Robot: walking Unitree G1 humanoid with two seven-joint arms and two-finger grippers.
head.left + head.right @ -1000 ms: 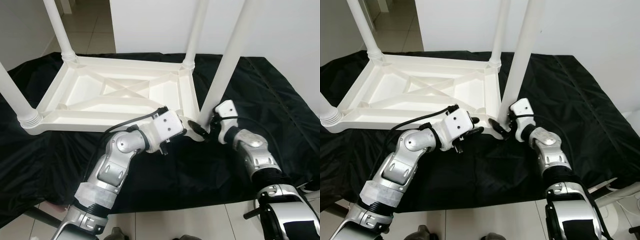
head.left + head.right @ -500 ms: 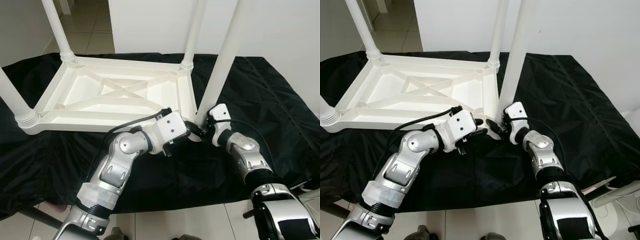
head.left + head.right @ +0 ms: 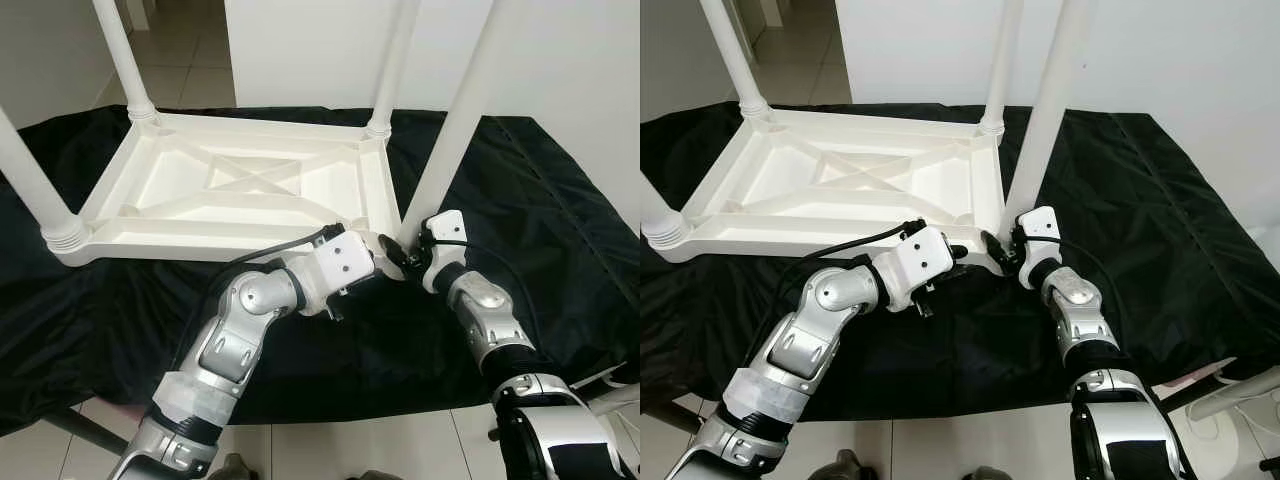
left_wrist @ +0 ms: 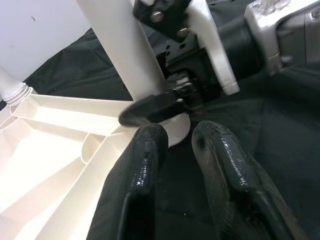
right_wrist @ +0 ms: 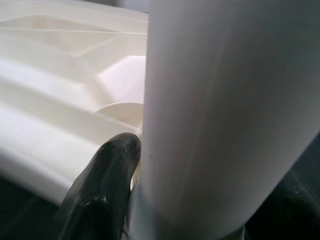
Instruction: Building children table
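the white plastic children's table (image 3: 240, 190) lies upside down on a black cloth (image 3: 560, 220), corner sockets upward. the right gripper (image 3: 408, 256) clasps the fourth leg (image 3: 455, 120) at its base, holding it upright at the near corner socket. the left gripper (image 4: 177, 145), fingers slightly parted and grasping nothing, hovers beside that corner, likely to steady it.

Two silver arms with jointed, rounded metal segments and ribbed black bellows near the elbows. White boxy wrist housings on both. Black cable loops over left forearm into left gripper (image 3: 385, 262) housing. Right gripper (image 3: 413, 256) has white wrist cover, small screws. Fingers (image 4: 142, 165) long, glossy black, rounded tips.
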